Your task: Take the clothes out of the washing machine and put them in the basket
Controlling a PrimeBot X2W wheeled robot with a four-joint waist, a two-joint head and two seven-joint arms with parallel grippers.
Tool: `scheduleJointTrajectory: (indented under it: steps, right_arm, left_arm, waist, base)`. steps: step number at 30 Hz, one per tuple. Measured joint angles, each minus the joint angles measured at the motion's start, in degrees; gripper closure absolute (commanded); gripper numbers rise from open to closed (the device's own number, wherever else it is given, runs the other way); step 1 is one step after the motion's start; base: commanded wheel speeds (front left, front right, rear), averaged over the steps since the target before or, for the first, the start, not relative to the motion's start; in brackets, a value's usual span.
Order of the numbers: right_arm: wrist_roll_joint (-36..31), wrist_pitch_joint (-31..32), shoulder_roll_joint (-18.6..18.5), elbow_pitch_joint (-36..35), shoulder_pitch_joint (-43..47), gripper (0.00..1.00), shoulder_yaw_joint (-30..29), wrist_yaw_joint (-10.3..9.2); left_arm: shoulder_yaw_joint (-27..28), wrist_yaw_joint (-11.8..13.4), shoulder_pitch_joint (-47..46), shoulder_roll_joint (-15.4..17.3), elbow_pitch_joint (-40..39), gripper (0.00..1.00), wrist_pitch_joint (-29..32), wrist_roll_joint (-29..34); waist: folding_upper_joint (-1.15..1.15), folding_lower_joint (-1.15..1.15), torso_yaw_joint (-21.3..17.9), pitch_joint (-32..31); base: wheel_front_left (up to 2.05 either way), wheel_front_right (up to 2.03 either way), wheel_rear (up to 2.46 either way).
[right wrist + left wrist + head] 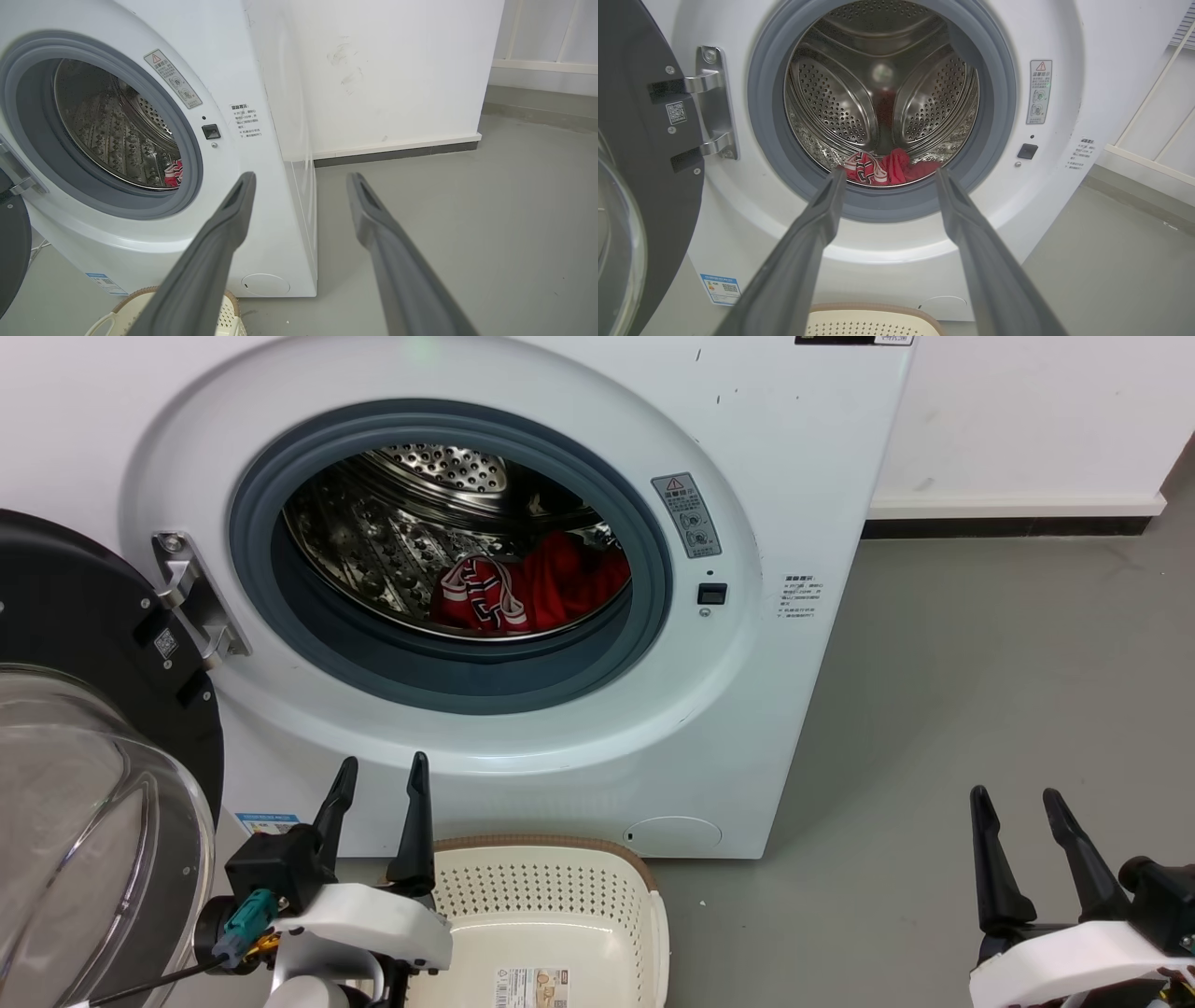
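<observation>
The clothes, likely soft, light and limp, lie bunched at 6 o'clock in the drum of the washing machine; a raised fold by the striped trim looks best to pinch. The left gripper, at 7 o'clock below the porthole near the basket, and the right gripper, at 4 o'clock, both gape empty.

Smooth grey floor, white front-loading washing machine standing on it, cream perforated laundry basket with brown rim set on the floor just before the machine's base, dark skirting along the white wall
</observation>
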Motion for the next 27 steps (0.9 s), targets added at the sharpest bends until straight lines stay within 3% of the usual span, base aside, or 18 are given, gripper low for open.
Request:
scheduleJointTrajectory:
  steps: [27]
  right_arm:
    - [-11.0,-2.1,0.0,-1.5,1.1,0.0,0.2,0.0]
  left_arm:
    - [-0.2,0.6,-0.2,-0.6,2.7,0.0,-3.0,9.2]
  waist:
    - [0.0,0.0,0.7,0.0]
  base:
    - [0.0,0.0,0.0]
